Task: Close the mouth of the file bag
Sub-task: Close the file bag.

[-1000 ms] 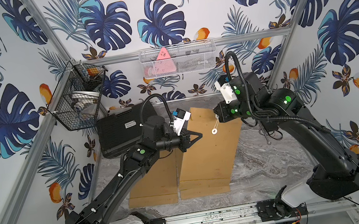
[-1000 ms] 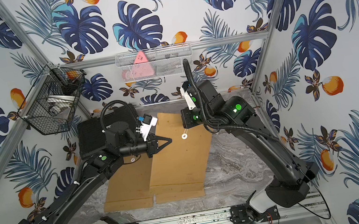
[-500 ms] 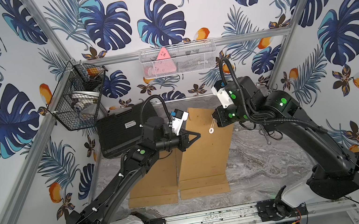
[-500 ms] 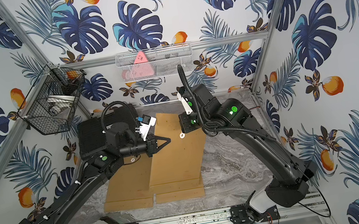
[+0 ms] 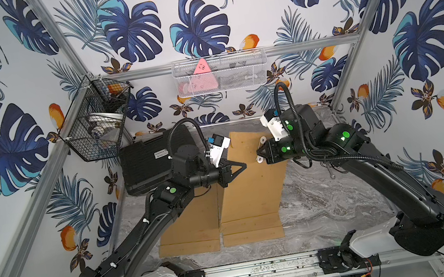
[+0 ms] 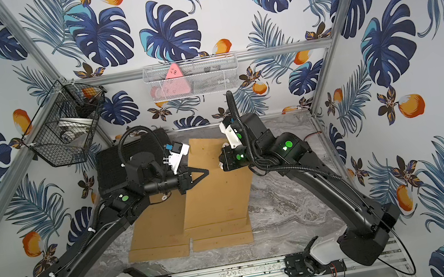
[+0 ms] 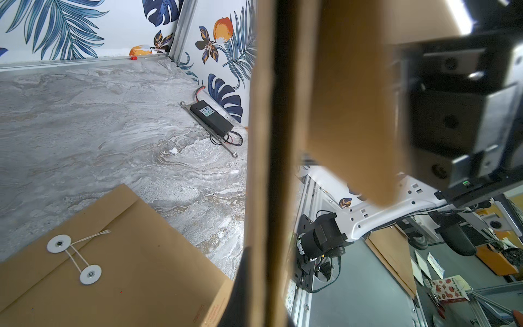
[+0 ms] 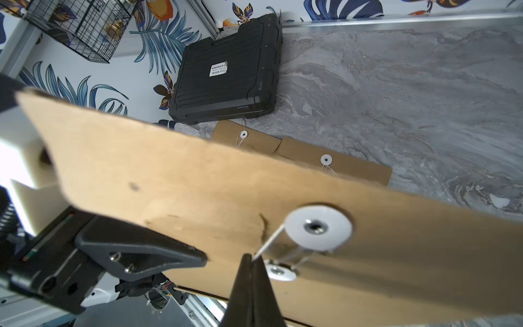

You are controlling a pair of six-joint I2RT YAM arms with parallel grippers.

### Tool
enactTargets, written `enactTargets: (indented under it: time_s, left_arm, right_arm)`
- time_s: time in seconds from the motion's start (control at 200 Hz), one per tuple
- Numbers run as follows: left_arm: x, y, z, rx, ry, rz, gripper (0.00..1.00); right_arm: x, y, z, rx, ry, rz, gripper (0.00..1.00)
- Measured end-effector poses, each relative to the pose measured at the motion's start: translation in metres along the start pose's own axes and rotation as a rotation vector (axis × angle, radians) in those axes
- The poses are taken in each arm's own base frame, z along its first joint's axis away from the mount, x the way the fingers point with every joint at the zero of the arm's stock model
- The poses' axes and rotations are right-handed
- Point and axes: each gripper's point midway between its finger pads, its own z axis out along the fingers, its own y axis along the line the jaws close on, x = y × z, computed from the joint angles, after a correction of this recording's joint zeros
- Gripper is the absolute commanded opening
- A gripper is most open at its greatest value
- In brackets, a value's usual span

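Right hand (image 8: 250, 263), pinching the string (image 8: 268, 240), has neared left hand (image 5: 243, 166) — clamped on the file bag (image 5: 251, 195).

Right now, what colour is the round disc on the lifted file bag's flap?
The disc is white, silver rivet at centre; clearest in the right wrist view.

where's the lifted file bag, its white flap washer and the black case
lifted file bag (image 5: 250, 189): in a top view, bare middle of its brown face
white flap washer (image 8: 318, 228): right wrist view, the metal rivet at its centre
black case (image 8: 226, 93): right wrist view, ribbed lid just below its label
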Motion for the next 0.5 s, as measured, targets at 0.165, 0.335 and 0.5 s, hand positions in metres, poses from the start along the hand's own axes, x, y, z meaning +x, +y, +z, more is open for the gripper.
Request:
enactTargets:
  time_s: [0.165,0.335,0.5]
  left_arm:
    - [-0.003,-0.001,-0.001,0.005,-0.008,-0.015,0.0]
    - [-0.005,-0.005,-0.002,0.022,-0.012,-0.01,0.0]
    - [-0.006,-0.006,-0.003,0.025,-0.013,-0.009,0.0]
  right_arm:
    - [0.001,-0.009,-0.005,-0.005,-0.024,0.038,0.0]
    - [-0.002,-0.018,-0.008,0.004,-0.046,0.056,0.0]
    - [-0.002,-0.023,-0.012,-0.003,-0.058,0.07,0.09]
